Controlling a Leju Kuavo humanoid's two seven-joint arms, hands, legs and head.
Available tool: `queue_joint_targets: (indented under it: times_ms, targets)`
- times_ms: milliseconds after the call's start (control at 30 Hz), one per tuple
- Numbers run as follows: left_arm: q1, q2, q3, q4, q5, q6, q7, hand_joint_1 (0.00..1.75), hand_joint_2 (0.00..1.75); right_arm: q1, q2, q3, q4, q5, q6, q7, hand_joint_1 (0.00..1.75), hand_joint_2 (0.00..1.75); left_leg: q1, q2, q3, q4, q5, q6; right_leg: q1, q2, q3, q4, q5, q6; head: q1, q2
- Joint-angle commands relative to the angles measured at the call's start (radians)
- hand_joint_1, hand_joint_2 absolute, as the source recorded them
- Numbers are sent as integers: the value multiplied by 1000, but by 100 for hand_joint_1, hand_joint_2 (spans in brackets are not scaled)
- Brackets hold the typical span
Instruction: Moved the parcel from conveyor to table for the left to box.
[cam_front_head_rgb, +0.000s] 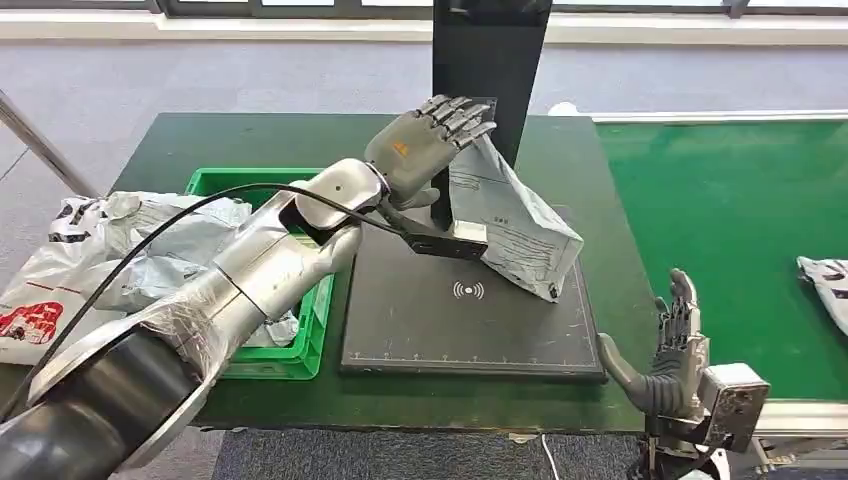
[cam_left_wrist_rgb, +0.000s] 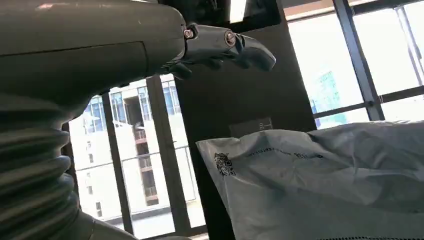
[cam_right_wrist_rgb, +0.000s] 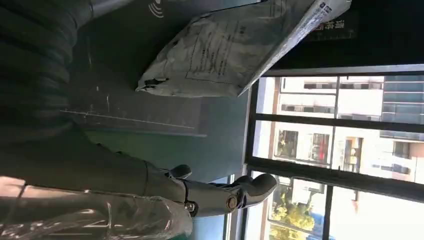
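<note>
Reaching over the black scanner pad (cam_front_head_rgb: 470, 330), the left hand (cam_front_head_rgb: 425, 150) has its fingers (cam_front_head_rgb: 462, 115) spread at the top edge of the grey parcel (cam_front_head_rgb: 515, 225); whether it actually grips or only touches the parcel cannot be told. Parcel stands tilted on the pad, leaning toward the black post (cam_front_head_rgb: 490, 60) behind it, label side facing the front. Left wrist view shows the parcel (cam_left_wrist_rgb: 325, 180) just beside the hand's thumb (cam_left_wrist_rgb: 235, 47), apart from it there. Green crate (cam_front_head_rgb: 300, 350) sits just beside the pad under the left arm, holding grey bags (cam_front_head_rgb: 200, 250); more bags (cam_front_head_rgb: 50, 290) spill onto the dark green table (cam_front_head_rgb: 600, 190). Right hand (cam_front_head_rgb: 670, 350) is low at the table's near edge, fingers apart, holding nothing. Green conveyor (cam_front_head_rgb: 730, 230) to its right carries another bag (cam_front_head_rgb: 825, 285) at the far edge.
</note>
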Motion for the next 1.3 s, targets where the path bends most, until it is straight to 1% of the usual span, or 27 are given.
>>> queue_joint_targets:
  times_ms: [33,100,167,367,433,533,567,600,633,733,867,1200,1300]
  targets:
    - [-41,64,66,-104,-15,7,11,0,175,-32,3,-33,30,-8,3,0,0,175,0,2,-1,0,0,0,0,3,-2,0,1,-1,0,0]
    - [-36,79,77,-114,-17,-4,9,0,175,-24,7,-27,25,-9,4,-1,0,175,0,2,-1,1,0,0,0,3,-1,1,0,-1,0,0]
    - [-32,74,75,-84,-24,-22,-5,0,175,-13,11,-21,17,-8,5,-1,0,175,0,2,0,0,0,-1,0,4,-1,1,0,-1,0,0]
    - [-27,72,73,-77,-28,-15,-9,0,175,-11,13,-20,16,-8,6,-1,0,175,0,1,1,-1,0,0,0,2,0,-1,1,-1,0,0]
    - [-26,60,69,-51,-34,-11,-5,0,175,-13,14,-21,17,-8,6,-1,0,175,0,1,1,-1,0,0,0,3,0,-1,1,-1,0,0]
    - [-40,5,60,76,-30,4,-37,0,175,-20,16,-16,30,-3,8,0,0,175,1,0,1,-1,0,0,1,1,1,-1,0,-1,0,0]
    - [-33,-1,58,81,-30,6,-37,0,175,-21,16,-15,30,-2,8,0,0,175,1,-1,1,0,0,0,0,0,1,-1,0,0,0,0]
    - [-35,-31,59,126,-23,12,-48,0,175,-28,15,-12,40,-1,9,0,0,175,1,-2,2,-2,1,0,1,0,2,-2,1,-1,0,0]
    - [-38,-46,52,147,-26,9,-51,0,175,-35,14,-11,49,-1,9,0,0,175,1,-2,2,-1,0,0,1,-1,3,-2,0,0,0,0]
    - [-35,-78,32,191,-30,3,-59,0,175,-42,13,-10,62,-1,5,-1,0,175,1,-2,2,-2,1,0,1,0,3,-3,1,0,0,0]
    - [-29,-98,16,223,-20,-10,-76,0,175,-29,7,-5,66,-4,-3,-9,0,175,1,-2,2,-1,0,0,1,0,3,-2,0,0,0,0]
    - [-35,-100,13,234,-15,-5,-79,0,175,-28,4,-2,66,-6,-4,-12,0,175,1,0,1,-1,0,0,1,1,1,-1,1,-1,0,0]
    - [-31,-122,6,259,4,-30,-99,0,175,-23,3,-1,61,-10,-12,-14,0,175,1,-1,1,-1,0,0,1,1,1,-2,1,-1,0,0]
